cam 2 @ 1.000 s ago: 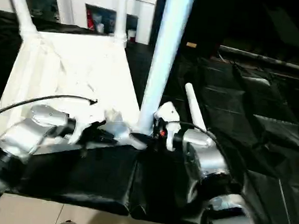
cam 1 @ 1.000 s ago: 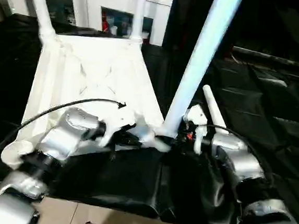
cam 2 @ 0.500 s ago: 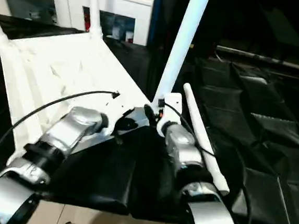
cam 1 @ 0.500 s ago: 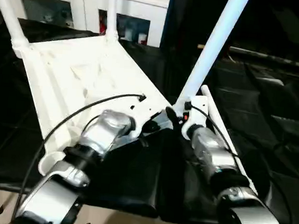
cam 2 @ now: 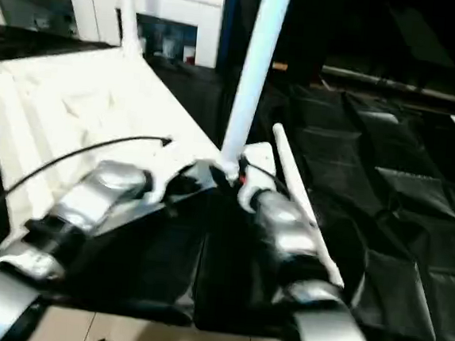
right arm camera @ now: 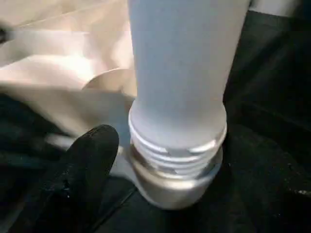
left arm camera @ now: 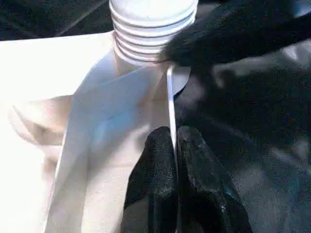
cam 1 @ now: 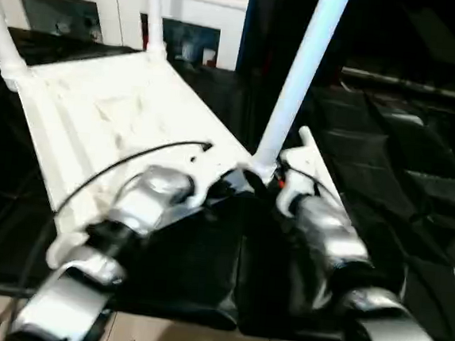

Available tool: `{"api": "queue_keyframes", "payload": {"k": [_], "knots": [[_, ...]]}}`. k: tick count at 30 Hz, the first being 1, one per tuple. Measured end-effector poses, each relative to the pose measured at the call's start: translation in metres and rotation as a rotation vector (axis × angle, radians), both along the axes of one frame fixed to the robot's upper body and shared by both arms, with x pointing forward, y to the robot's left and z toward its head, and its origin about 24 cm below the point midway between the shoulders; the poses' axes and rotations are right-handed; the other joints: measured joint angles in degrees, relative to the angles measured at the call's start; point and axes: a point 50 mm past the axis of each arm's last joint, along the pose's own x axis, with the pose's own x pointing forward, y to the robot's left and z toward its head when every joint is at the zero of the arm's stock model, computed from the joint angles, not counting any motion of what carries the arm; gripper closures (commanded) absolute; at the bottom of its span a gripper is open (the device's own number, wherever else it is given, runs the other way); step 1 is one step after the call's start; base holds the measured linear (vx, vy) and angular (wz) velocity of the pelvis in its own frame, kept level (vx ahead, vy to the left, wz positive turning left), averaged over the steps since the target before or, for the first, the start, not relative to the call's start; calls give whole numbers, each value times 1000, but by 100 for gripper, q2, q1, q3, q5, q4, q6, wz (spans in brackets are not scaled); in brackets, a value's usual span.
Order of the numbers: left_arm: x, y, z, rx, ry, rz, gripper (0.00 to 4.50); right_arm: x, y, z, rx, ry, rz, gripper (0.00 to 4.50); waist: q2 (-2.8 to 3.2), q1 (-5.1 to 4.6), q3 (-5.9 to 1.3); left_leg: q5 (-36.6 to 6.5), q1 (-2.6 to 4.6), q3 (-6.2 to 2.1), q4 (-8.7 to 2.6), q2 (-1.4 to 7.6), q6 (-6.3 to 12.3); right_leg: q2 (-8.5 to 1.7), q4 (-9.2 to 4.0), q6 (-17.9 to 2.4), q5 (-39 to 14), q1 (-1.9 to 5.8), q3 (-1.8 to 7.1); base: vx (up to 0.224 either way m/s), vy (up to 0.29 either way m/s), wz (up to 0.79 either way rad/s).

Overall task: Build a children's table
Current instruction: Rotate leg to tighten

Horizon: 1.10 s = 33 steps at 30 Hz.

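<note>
Right fingers [right arm camera: 82,165] just let go of the centre-frame leg [cam 1: 299,81], now standing in its socket; left fingers [left arm camera: 177,160] clamp the tabletop [cam 1: 104,120] rim. Screwing that leg further in is next, I'd guess.

Two silver forearms reach forward from the bottom edge — rounded, glossy metal shells with dark bands at the joints. A thin black cable [cam 1: 133,158] arcs over the left forearm [cam 1: 141,203] toward its wrist. The right forearm [cam 1: 326,231] carries a white housing at the wrist with a small red mark — and a black cable looped beside it. The fingers [left arm camera: 163,189] are matte black with a rough, rubbery texture and rounded tips.
</note>
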Motion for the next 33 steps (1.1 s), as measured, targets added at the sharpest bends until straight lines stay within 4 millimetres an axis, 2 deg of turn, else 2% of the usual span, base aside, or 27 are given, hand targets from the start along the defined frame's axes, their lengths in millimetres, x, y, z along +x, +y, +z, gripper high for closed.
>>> {"api": "queue_keyframes", "payload": {"k": [5,9,13,14,26,33], "knots": [[-12,20,3,-8,45,-119,450,-8,-9,4,-5,11,156,75,-6,37,4,3,4,-4,12,2,4,-4,-2,0,0,-3,-2,0,0,0],[-19,26,3,-18,76,-178,450,-11,-5,12,31,5,244,75,-13,64,8,6,-2,-2,17,0,10,-8,-2,-2,1,-1,1,0,0,0],[-26,27,3,-26,105,-238,450,-15,-4,13,26,23,328,75,-16,137,9,6,-3,-3,16,1,10,-8,-2,-1,0,-1,0,0,0,0],[-28,26,3,-26,107,-250,450,-16,-2,12,20,28,345,92,-16,148,9,7,-3,-3,17,1,10,-8,-2,-1,0,0,0,0,0,0],[-29,25,3,-27,115,-263,450,-18,1,9,-20,42,389,174,-21,154,10,9,-6,-2,19,1,11,-9,0,4,-2,1,1,0,0,0],[-29,24,3,-28,117,-257,450,-18,1,7,-1,62,367,177,-22,154,10,9,-5,-3,19,1,11,-10,0,4,-2,2,1,0,0,0]]}}
